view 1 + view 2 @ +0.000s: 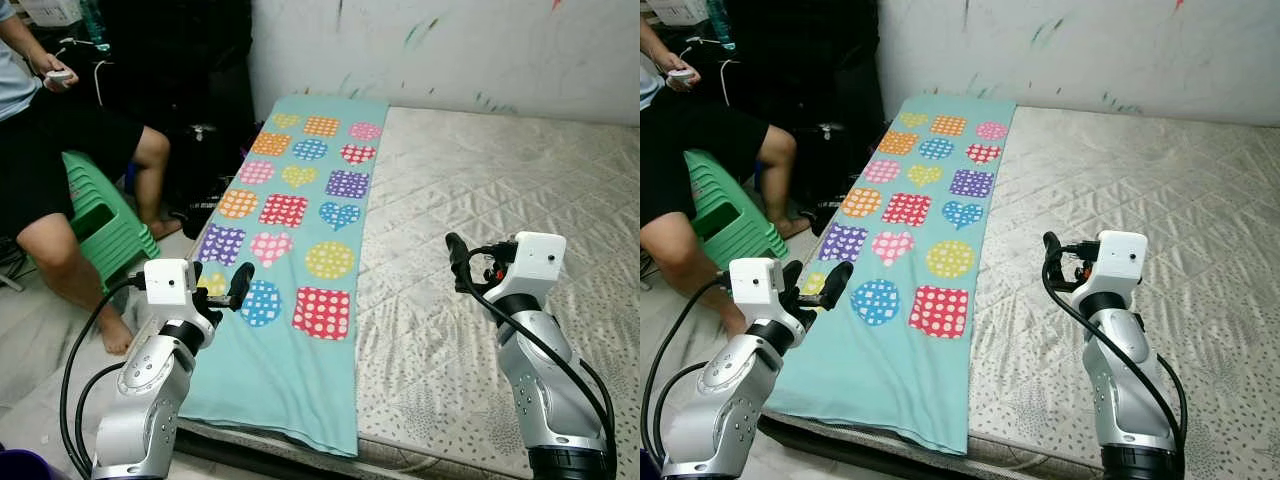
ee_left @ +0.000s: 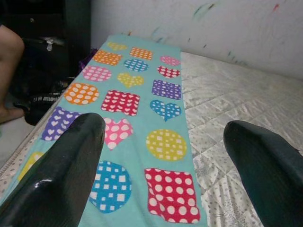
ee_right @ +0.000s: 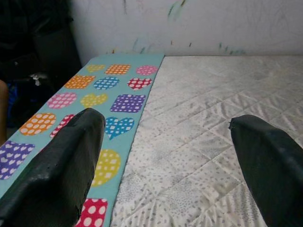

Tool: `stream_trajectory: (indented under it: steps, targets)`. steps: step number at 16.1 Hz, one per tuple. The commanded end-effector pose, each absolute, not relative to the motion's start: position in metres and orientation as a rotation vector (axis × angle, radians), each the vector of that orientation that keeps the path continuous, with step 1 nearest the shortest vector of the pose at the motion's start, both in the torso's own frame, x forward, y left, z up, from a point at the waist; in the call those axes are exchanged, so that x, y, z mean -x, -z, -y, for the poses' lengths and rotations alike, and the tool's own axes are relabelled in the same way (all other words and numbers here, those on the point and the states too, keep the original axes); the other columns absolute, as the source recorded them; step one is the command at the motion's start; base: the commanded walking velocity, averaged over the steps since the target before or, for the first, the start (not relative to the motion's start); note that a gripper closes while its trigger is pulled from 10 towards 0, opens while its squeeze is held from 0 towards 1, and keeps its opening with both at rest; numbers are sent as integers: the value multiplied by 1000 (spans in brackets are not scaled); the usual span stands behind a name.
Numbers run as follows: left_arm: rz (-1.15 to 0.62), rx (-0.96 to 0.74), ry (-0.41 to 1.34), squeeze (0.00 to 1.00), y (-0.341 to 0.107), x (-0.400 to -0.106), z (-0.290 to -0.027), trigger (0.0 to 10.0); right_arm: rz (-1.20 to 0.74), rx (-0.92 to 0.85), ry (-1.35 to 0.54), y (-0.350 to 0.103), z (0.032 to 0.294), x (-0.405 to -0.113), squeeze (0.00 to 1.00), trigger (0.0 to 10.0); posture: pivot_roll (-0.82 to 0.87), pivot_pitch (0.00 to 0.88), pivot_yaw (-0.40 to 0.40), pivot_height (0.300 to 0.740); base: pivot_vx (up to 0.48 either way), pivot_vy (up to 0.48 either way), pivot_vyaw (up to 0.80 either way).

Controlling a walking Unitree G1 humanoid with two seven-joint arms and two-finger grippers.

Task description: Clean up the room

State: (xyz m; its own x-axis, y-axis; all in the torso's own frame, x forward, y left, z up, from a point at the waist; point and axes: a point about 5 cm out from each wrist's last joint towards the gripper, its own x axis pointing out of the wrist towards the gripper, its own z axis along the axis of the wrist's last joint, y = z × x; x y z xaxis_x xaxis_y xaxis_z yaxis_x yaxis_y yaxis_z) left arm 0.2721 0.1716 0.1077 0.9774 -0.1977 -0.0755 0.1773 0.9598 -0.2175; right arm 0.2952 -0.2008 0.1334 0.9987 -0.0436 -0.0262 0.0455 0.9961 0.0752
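A teal blanket (image 1: 300, 230) printed with coloured hearts, circles and squares lies flat along the left edge of a bare quilted mattress (image 1: 480, 200). Its near end hangs over the mattress's front edge. My left gripper (image 1: 222, 284) hovers open over the blanket's near left corner, nothing between its fingers (image 2: 71, 161). My right gripper (image 1: 468, 262) is open above the bare mattress, right of the blanket, also holding nothing. In the right wrist view the blanket (image 3: 109, 94) lies off to one side beyond the gripper's fingers (image 3: 66, 161).
A person (image 1: 50, 150) sits on a green plastic stool (image 1: 100, 215) left of the bed, holding a small controller (image 1: 60, 75). Dark furniture (image 1: 190, 80) stands behind them. A white wall (image 1: 450, 50) with paint marks runs along the bed's far side.
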Motion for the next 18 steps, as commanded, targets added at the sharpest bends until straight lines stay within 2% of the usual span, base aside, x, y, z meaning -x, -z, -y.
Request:
stream_trajectory:
  steps: [1,5,12,18]
  targets:
    - [-100,202,190,0,-108,-273,-173,10000,-16,-73,42,-135,201,-296,0,10000,-223,0,41,740,0,0,-800]
    - [-100,201,192,0,-107,-272,-173,10000,-16,-73,41,-135,200,-296,0,10000,-223,0,41,740,0,0,-800]
    - [-126,241,201,0,-103,-270,-168,10000,-13,-54,18,-134,198,-299,0,10000,-223,0,33,740,0,457,-730]
    - [-120,243,196,0,-103,-271,-168,10000,-7,-35,-1,-134,198,-301,0,10000,-222,0,32,740,0,425,0]
